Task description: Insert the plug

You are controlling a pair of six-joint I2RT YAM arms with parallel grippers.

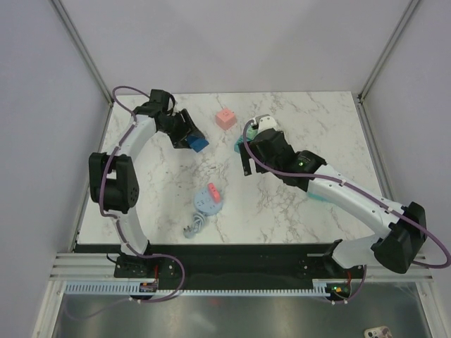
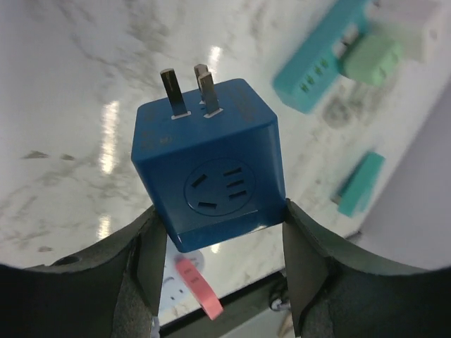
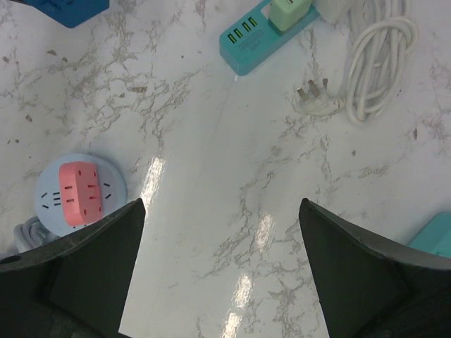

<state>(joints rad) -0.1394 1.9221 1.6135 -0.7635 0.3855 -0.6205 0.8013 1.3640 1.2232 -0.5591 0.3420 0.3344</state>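
Left claw (image 2: pixel 222 225): closed on the blue cube plug (image 2: pixel 211 169), one pad on each side face. The three flat prongs (image 2: pixel 190 88) point away from my wrist. The face toward the wrist camera carries a socket outlet. In the top view the plug (image 1: pixel 198 143) sits in the claw (image 1: pixel 190 137) over the far-left part of the counter (image 1: pixel 296 120), well in from the left edge.

Right claw (image 3: pixel 220 204): jaws spread wide, nothing between them, only bare counter (image 3: pixel 211 141) below. In the top view it (image 1: pixel 246 163) hangs near the middle of the counter.

Other items:
- Teal power strip (image 3: pixel 264 35) lies toward the far edge, right of the blue plug. A pale green adapter (image 3: pixel 287 10) is seated in it.
- White cable (image 3: pixel 377 63) is coiled just beside the strip. Its pinned white plug (image 3: pixel 315 98) lies loose on the counter.
- Round pale-blue socket (image 3: pixel 81 193) lies toward the near edge, left of centre, with a pink adapter (image 3: pixel 77 190) on top.
- Pink cube (image 1: pixel 226 118) stands near the far edge.
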